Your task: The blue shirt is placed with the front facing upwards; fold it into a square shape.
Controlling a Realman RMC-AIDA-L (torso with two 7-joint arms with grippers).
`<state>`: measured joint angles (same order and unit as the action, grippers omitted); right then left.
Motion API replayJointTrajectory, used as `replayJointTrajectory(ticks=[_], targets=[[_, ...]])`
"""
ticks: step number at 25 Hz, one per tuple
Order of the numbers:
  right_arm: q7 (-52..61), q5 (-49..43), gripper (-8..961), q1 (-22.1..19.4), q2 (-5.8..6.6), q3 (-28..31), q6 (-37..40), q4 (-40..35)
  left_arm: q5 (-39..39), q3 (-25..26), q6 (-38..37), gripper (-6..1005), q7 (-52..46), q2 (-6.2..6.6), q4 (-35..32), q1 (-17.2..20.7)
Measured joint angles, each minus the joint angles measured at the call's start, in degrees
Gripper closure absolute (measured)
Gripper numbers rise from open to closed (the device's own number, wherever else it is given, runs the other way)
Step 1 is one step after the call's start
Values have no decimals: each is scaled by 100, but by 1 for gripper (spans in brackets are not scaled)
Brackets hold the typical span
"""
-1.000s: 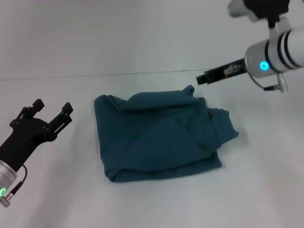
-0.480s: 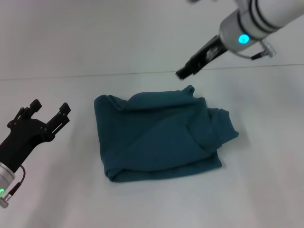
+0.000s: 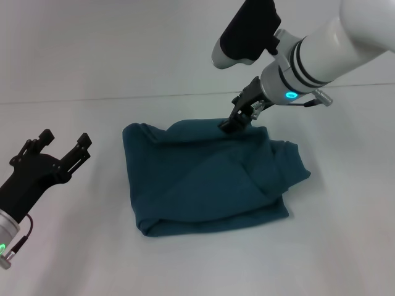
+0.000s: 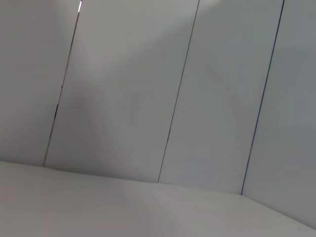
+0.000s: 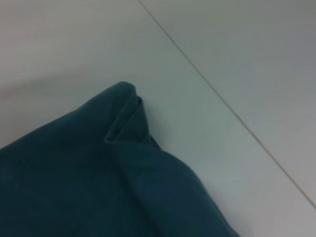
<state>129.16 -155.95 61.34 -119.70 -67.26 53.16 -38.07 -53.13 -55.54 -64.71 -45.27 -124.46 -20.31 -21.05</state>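
Head view: a white table (image 3: pixel 345 246) carries the shirt (image 3: pixel 210 179), folded into a rough, rumpled square at its middle. At the shirt's far edge, near the raised corner (image 5: pixel 126 106), the right gripper (image 3: pixel 233 121) points down onto the cloth; how far its fingers are parted I cannot tell. Well left of the shirt, the left gripper (image 3: pixel 63 140) sits spread wide, holding nothing.

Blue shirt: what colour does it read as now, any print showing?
Plain dark teal-blue, no print visible; the blue shirt shows best in the head view.
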Motion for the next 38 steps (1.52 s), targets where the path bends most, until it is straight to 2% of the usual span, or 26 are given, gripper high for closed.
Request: replayJointTrajectory(ticks=[11,15,22,28,35,38], targets=[[-184,478,299,24,-17,-40,-504,593,-5,-6,15,112,-17,2,11,-47],[-121,497,333,121,-43,-165,-1111,1042,-5,0,28,112,-17,8,24,-49],[91,514,393,193,-59,-172,-1643,1358,-5,0,97,111,-17,10,25,-77],[436,502,606,161,-8,-169,-1633,1295,-5,-1,99,112,-17,10,21,-122],[1343,406,953,16,98,-123,-1592,1047,-5,-1,99,112,-17,17,11,-125],[1499,313,934,6,110,-103,-1603,1045,-5,-11,99,111,-17,19,10,-119]])
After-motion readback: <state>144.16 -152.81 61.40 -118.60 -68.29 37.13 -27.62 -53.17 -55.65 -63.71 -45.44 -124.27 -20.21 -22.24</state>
